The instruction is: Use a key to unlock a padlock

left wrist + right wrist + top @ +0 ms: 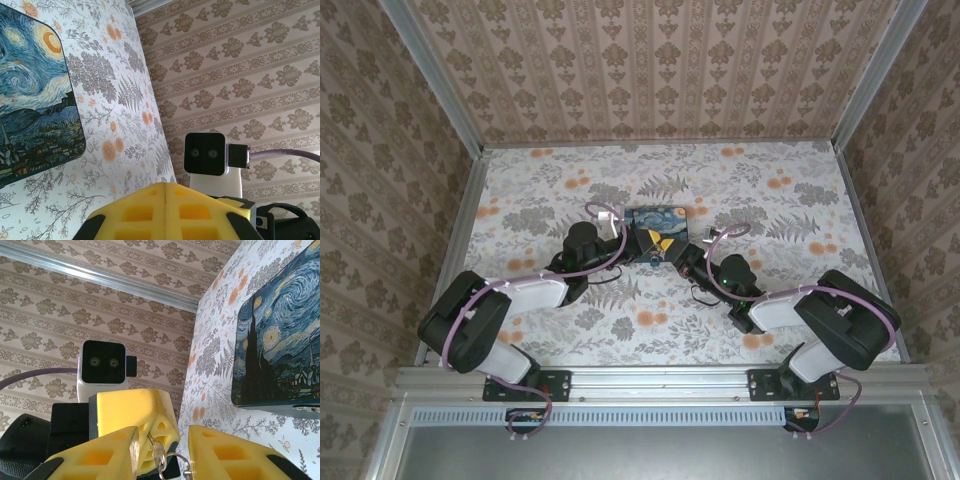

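Right wrist view, and the right gripper (164, 432) has its jaws part-way open: one key ring (174, 466) with one silvery key (159, 454) dangles in the gap, and the counter (215, 390) shows past the ring. Whether either pad touches it, can't tell. Over to the left gripper (165, 192): jaws pressed flat together, nose to nose with the right jaws. From above, one padlock (650, 261), tiny and dark with a blue glint, sits just on the near side of the two meeting jaws. One Starry Night box (655, 222) lies just beyond them.
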Robot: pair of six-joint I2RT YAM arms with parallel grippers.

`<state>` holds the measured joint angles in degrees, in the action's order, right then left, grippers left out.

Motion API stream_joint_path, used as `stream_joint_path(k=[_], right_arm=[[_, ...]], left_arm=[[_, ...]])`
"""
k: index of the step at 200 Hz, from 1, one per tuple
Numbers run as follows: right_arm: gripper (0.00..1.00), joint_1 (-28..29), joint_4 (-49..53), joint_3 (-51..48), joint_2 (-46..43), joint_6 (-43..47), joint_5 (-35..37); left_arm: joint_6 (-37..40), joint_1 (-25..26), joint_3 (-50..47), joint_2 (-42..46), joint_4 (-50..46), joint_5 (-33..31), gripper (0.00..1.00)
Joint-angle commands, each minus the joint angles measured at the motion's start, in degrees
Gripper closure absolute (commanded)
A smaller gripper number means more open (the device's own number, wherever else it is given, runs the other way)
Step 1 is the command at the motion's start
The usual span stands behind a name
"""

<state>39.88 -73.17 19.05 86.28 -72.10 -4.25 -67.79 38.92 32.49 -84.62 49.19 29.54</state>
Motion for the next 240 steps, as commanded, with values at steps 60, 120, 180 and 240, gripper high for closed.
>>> stream_joint_path(k=[60,120,180,240], right_arm=[[0.70,1.16,-2.96,2.92,1.90,-0.41,0.21],[0.74,1.34,-3.11,2.44,2.11,-0.51,0.29],[0.80,1.31,-3.12,1.30,1.83,-0.53,0.81],[0.84,1.29,-3.13,0.64,1.62,-0.43,0.77]], left_arm=[[1.53,0.11,0.56,1.37,0.73,-0.46,1.00],[1.67,-0.04,0.73,1.21,0.57,-0.70,1.00],[1.85,0.02,0.95,1.04,0.31,-0.80,1.00],[2.05,-0.04,1.15,0.79,-0.19,-1.06,1.00]])
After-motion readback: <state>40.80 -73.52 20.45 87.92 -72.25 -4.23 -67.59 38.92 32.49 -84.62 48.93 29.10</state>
